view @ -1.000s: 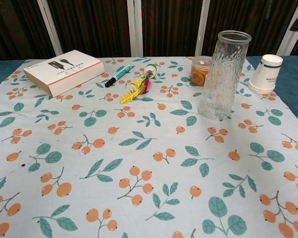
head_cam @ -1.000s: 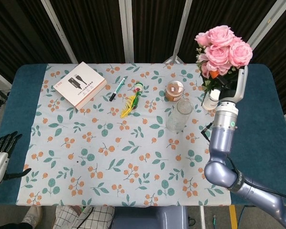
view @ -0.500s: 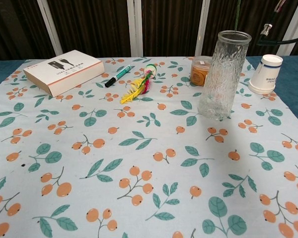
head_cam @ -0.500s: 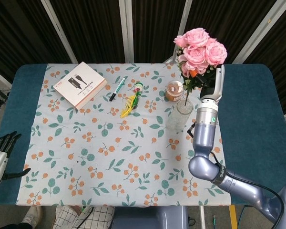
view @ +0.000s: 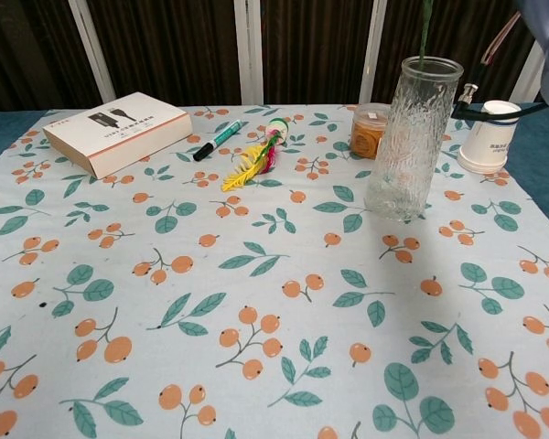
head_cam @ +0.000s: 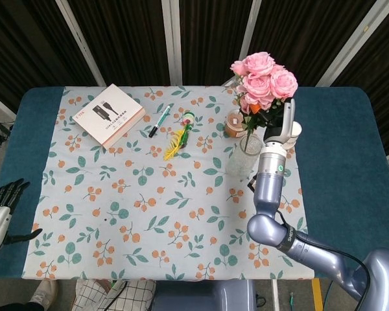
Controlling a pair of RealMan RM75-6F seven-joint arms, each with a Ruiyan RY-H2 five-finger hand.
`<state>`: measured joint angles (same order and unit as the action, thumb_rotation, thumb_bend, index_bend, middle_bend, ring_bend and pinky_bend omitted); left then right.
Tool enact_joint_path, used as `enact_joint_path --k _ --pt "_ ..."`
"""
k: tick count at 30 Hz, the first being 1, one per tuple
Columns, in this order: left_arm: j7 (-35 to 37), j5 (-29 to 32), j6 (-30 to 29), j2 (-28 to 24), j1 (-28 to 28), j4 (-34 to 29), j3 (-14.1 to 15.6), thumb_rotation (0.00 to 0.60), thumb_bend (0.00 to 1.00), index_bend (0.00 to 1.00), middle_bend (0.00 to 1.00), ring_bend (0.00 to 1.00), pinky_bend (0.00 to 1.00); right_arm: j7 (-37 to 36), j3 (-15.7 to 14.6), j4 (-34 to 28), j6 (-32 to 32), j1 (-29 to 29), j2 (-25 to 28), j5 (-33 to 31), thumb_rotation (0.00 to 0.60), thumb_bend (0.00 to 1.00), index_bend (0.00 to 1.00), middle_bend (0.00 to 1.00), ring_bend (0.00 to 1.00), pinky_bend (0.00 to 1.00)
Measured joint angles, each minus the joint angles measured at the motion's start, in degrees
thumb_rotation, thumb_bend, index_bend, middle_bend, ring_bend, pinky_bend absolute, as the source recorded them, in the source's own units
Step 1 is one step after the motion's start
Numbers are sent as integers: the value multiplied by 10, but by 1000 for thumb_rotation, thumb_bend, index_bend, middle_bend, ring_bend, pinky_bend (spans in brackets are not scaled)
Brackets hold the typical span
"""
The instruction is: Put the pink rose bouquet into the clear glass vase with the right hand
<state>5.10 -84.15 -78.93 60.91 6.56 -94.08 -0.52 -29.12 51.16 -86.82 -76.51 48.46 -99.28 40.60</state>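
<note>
The pink rose bouquet (head_cam: 262, 79) stands upright over the clear glass vase (head_cam: 245, 156), blooms at the top. My right hand (head_cam: 280, 123) grips its stems from the right, plainly visible beside the leaves. In the chest view a green stem (view: 425, 26) comes down to the mouth of the vase (view: 412, 137); how far it reaches inside I cannot tell. The vase stands upright on the floral cloth, right of centre. My left hand (head_cam: 1, 208) hangs off the table's lower left edge, holding nothing, fingers apart.
An orange-lidded jar (head_cam: 236, 123) sits just behind the vase, and a paper cup (view: 488, 135) lies to its right. A white box (head_cam: 109, 113), a green pen (head_cam: 161, 120) and a yellow feather toy (head_cam: 179, 136) lie at the back left.
My right arm has carried the bouquet leftward from the table's right side to above the vase. The stem now shows at the vase mouth. The left hand has not moved.
</note>
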Motion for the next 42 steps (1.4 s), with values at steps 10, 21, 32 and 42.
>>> enact_joint_path --k 10,21,32,42 --pt "-3 -3 -1 1 0 -1 1 600 0 0 0 0 0 1 -7 -23 -19 -42 6 0 600 308 390 520 515 365" --pt "-11 -1 -2 2 -1 -3 1 600 0 0 0 0 0 8 -31 -43 -24 -79 4 -4 600 308 390 518 509 365" --pt "-10 2 0 2 0 -5 1 600 0 0 0 0 0 18 -46 -13 -7 -73 -22 -8 600 308 367 490 475 349" --pt "-7 5 5 0 1 -5 0 600 0 0 0 0 0 35 -68 4 17 -76 -31 -4 600 308 189 348 328 239"
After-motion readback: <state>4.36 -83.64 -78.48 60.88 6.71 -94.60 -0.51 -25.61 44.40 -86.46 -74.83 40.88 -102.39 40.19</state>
